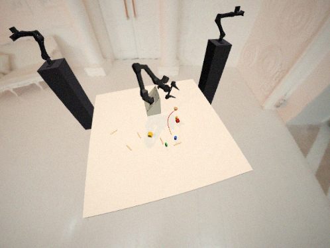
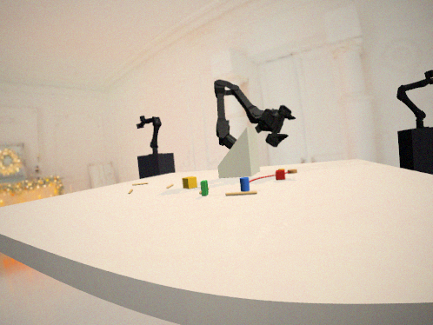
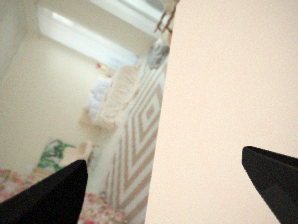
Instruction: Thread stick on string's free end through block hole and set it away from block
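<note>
A single black robot arm is raised above the far side of a pale square surface [image 1: 132, 186]. Its end effector [image 1: 172, 91] hangs in the air with the jaws spread wide apart and nothing between them; the wrist view shows only the two dark fingertips, bare surface and the room beyond.

Seen from the top, a red string [image 1: 169, 119] curves from a round wooden button [image 1: 175, 108], at about five o'clock from the end effector, down to a thin stick [image 1: 170, 131] lying at the string's lower end. A red block [image 1: 177, 121] sits just right of the string's middle. Whether its hole faces the stick cannot be told at this size.

Loose sticks lie scattered at seven and eight o'clock from the block, with a yellow cube [image 1: 150, 134], a green peg [image 1: 166, 144] and a blue peg [image 1: 175, 137] nearby.

The step in hand looks like the reach for the stick. To do it well, follow the red string to its end, so no loose stick is taken by mistake. Descend with the jaws across the stick's width, away from the blue peg close by, and grip near the string end, leaving the free tip long for threading.
</note>
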Controlling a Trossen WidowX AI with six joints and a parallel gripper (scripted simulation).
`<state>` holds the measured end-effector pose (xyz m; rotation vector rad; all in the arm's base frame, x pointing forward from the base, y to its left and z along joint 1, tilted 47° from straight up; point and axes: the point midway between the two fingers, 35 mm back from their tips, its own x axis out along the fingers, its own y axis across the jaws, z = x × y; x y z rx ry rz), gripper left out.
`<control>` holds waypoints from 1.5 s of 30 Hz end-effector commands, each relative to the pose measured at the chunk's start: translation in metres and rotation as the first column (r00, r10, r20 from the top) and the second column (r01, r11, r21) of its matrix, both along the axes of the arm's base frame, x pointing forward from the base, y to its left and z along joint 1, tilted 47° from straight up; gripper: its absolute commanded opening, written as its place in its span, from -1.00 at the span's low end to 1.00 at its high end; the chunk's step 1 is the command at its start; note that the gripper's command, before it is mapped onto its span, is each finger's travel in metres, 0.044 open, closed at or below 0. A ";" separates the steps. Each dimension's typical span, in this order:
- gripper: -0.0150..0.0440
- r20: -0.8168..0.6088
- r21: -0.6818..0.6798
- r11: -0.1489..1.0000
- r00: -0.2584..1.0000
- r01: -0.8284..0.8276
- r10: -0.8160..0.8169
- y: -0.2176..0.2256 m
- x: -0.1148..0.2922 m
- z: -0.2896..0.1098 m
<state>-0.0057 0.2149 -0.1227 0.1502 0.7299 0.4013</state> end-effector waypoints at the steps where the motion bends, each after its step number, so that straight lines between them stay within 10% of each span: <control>1: 0.95 0.000 0.000 1.000 1.000 0.000 0.000 0.000 0.000 0.000; 9: 1.00 0.111 -0.477 0.874 0.979 -0.096 0.169 0.007 0.033 -0.016; 19: 1.00 -0.253 -0.934 0.132 0.876 -0.332 0.412 0.004 0.102 -0.038; 30: 1.00 -0.747 -0.659 -0.437 0.599 -0.612 0.289 -0.019 0.157 -0.048; 45: 1.00 -0.997 0.023 -0.753 -0.068 -0.658 0.029 -0.061 0.209 -0.052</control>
